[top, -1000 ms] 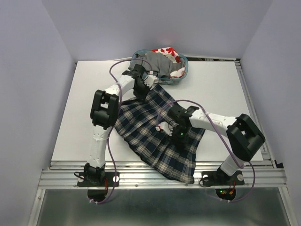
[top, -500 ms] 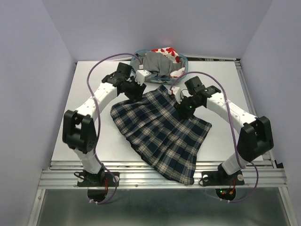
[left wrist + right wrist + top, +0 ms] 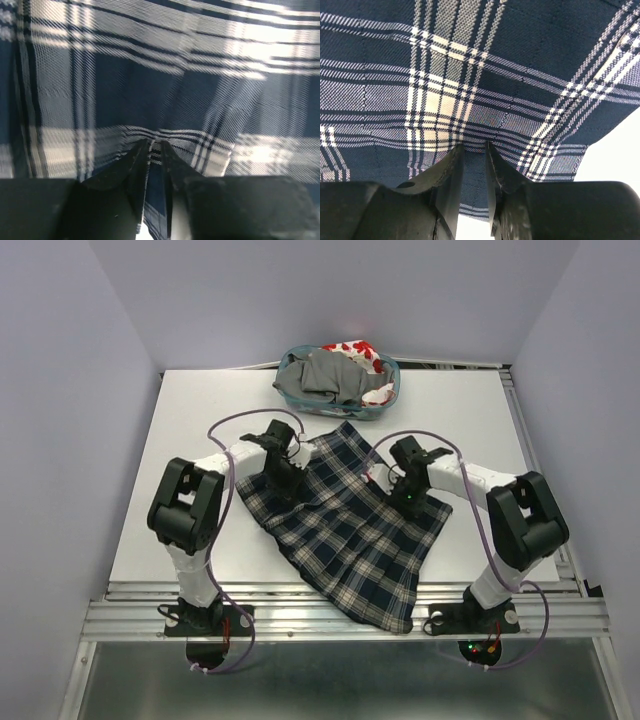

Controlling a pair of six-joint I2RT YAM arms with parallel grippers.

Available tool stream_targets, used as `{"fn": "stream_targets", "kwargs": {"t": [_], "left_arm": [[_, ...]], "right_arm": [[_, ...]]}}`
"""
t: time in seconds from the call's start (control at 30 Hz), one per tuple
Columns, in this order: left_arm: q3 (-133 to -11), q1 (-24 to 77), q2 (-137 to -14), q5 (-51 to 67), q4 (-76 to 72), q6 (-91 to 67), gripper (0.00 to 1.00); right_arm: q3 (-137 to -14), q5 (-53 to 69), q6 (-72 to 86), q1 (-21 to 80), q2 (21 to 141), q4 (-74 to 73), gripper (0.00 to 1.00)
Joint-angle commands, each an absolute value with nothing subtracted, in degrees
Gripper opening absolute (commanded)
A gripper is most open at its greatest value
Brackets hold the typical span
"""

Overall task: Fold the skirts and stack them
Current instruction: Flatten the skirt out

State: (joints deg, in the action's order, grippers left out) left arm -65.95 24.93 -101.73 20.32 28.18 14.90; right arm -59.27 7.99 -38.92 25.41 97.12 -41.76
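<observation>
Touching the plaid skirt (image 3: 340, 530) at two places, I keep both arms low over the white table (image 3: 180, 440). The left gripper (image 3: 153, 145) has its jaws drawn nearly together, and navy and white checked cloth lies under the two dark fingers, seen through the narrow slot between them; the weave puckers at the tips, and I read this as the fingers sliding over the fabric, not clamping it. In the top view this gripper sits on the left part of the skirt, close to its left edge. The right gripper (image 3: 473, 147) is set the same way: jaws close, cloth lying flat beneath the fingers (image 3: 447, 175), with the cloth's edge and bare table showing just below and to the right. In the top view it sits near the skirt's right corner. The plaid skirt lies spread flat and diagonal in the middle of the table, its narrow end pointing to the far side and its wide end reaching past the table's near edge onto the metal rails (image 3: 300, 615). The teal basket (image 3: 350, 413) stands at the far edge of the table, just beyond the narrow end. The grey skirt (image 3: 325, 375) lies crumpled in it, and the white skirt with red print (image 3: 352, 348) lies behind and beside the grey one in the same basket.
</observation>
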Motion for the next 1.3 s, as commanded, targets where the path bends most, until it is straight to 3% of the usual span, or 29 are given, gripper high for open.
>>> {"fn": "stream_targets", "kwargs": {"t": [0.0,0.1,0.3,0.43,0.57,0.77,0.9,0.97,1.03,1.07,1.17,1.27], "left_arm": [[-72.0,23.7,-106.9,14.6,27.9,14.9,0.23],[-79.5,22.8,-113.1,12.7,28.8,15.6,0.17],[-99.2,22.6,-124.6,13.9,35.3,19.0,0.18],[-106.3,23.3,-128.4,16.1,38.4,21.3,0.19],[-100.0,24.7,-125.3,16.5,38.2,22.5,0.19],[-77.7,26.3,-114.9,17.0,34.4,25.2,0.18],[-73.7,27.3,-110.0,19.0,36.1,29.1,0.18],[-73.1,27.7,-107.0,20.5,37.8,31.5,0.22],[-72.5,27.6,-103.1,21.9,38.8,34.4,0.32],[-72.4,27.7,-102.0,22.0,39.1,35.2,0.39],[-73.8,27.2,-97.3,22.9,39.2,38.1,0.49],[-76.8,24.6,-93.3,26.5,37.4,38.8,0.62]], "right_arm": [[-55.0,12.1,-40.2,25.0,95.7,-45.7,0.29],[-52.6,15.3,-38.0,29.7,93.8,-47.6,0.29],[-52.0,21.0,-31.9,44.4,92.6,-47.3,0.28],[-58.1,29.0,-31.2,45.4,98.1,-51.3,0.29],[-59.1,29.9,-32.4,46.6,98.4,-53.3,0.29],[-57.9,32.8,-35.9,47.3,93.3,-55.5,0.29],[-63.3,38.7,-36.7,47.9,93.4,-61.6,0.34],[-68.5,38.1,-34.4,47.9,92.5,-61.5,0.35],[-73.5,37.7,-33.0,44.0,89.5,-60.5,0.38],[-76.8,37.8,-32.4,39.4,88.0,-59.5,0.47],[-81.9,38.6,-32.3,30.3,87.5,-57.5,0.58],[-88.3,37.4,-32.6,21.5,90.9,-55.0,0.61]]}}
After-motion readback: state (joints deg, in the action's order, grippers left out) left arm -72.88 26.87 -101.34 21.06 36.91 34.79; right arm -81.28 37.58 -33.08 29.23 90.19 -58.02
